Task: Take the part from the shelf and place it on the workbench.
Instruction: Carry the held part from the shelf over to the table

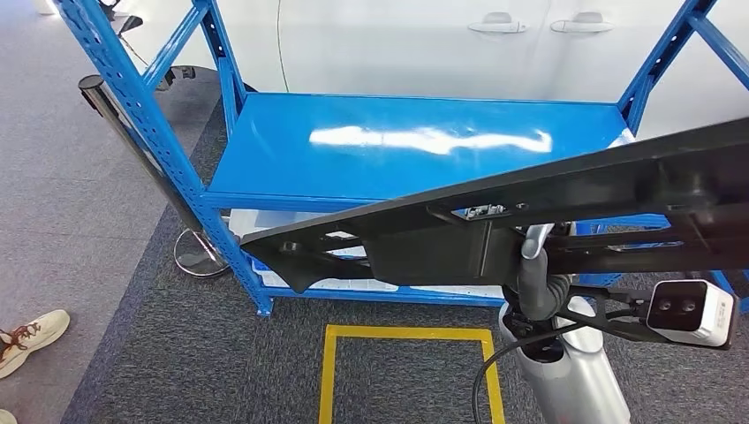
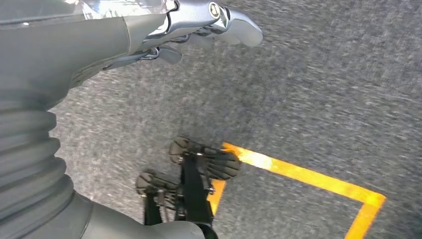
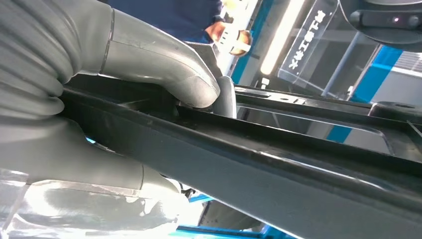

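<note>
In the head view a long black plastic part (image 1: 495, 212) runs slantwise in front of the blue shelf (image 1: 397, 141), clear of its bare top board. My right hand (image 1: 534, 278) grips the part from below near its middle, partly hidden by it. The right wrist view shows the thumb of my right hand (image 3: 164, 74) pressed over a rib of the black part (image 3: 278, 169). My left hand (image 2: 199, 25) hangs over the grey carpet with its fingers loosely apart and nothing in them.
A yellow taped square (image 1: 406, 334) marks the carpet before the shelf. A chrome post (image 1: 132, 132) on a round base stands left of the shelf. A person's shoe (image 1: 31, 340) is at the far left. A white car (image 1: 495, 44) stands behind the shelf.
</note>
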`<act>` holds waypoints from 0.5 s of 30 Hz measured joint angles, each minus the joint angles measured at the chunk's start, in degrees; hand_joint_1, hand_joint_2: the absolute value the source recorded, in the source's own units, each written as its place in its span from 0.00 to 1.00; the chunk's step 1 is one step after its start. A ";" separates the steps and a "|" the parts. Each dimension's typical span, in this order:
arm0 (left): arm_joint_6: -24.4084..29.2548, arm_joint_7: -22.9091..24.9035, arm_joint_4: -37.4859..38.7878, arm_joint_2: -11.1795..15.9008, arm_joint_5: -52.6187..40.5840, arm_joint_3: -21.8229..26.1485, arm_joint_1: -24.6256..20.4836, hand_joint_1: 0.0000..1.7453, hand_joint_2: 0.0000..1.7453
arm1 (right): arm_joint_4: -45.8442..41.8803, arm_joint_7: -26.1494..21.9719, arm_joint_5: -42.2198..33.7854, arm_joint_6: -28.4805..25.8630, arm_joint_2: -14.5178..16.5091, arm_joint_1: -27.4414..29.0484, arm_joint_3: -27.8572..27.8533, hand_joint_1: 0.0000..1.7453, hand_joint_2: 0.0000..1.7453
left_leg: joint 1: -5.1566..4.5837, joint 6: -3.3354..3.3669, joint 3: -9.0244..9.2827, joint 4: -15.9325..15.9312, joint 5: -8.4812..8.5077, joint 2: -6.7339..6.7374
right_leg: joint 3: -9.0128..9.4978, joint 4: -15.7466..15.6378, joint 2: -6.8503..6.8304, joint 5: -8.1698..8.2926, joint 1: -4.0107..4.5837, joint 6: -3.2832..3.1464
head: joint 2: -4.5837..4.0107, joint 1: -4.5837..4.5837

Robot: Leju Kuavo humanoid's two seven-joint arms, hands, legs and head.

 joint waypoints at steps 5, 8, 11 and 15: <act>0.42 0.09 0.00 0.00 0.11 0.00 0.16 0.00 1.00 | 0.46 0.09 0.01 0.08 -0.04 -0.01 0.02 1.00 1.00 | 0.13 -0.69 -3.85 15.71 -11.11 -0.04 | -3.97 -0.06 -0.21 3.45 0.13 -0.94 | 0.00 -0.41; 0.45 0.08 0.00 0.00 0.11 0.00 0.13 0.00 1.00 | 0.73 0.20 0.01 0.08 -0.05 -0.02 0.02 1.00 1.00 | 0.12 -0.43 1.34 12.29 -7.90 -0.03 | -6.52 0.68 -0.22 5.01 0.32 -0.71 | 0.00 -0.42; 0.48 0.03 0.00 0.13 0.11 0.00 -0.04 0.00 1.00 | 0.77 0.24 0.01 0.08 -0.07 -0.06 0.01 1.00 1.00 | -0.22 0.33 9.19 0.87 -7.94 -0.09 | -8.14 1.59 -0.24 6.14 0.53 -0.02 | 0.00 -0.40; 0.48 -0.07 0.00 0.16 0.11 0.00 -0.04 0.00 1.00 | 0.81 0.22 -0.02 0.08 -0.08 -0.12 0.01 1.00 1.00 | -0.52 1.18 9.31 -0.90 -7.83 -0.16 | -8.54 1.53 -0.32 7.49 0.38 0.95 | 0.00 -0.67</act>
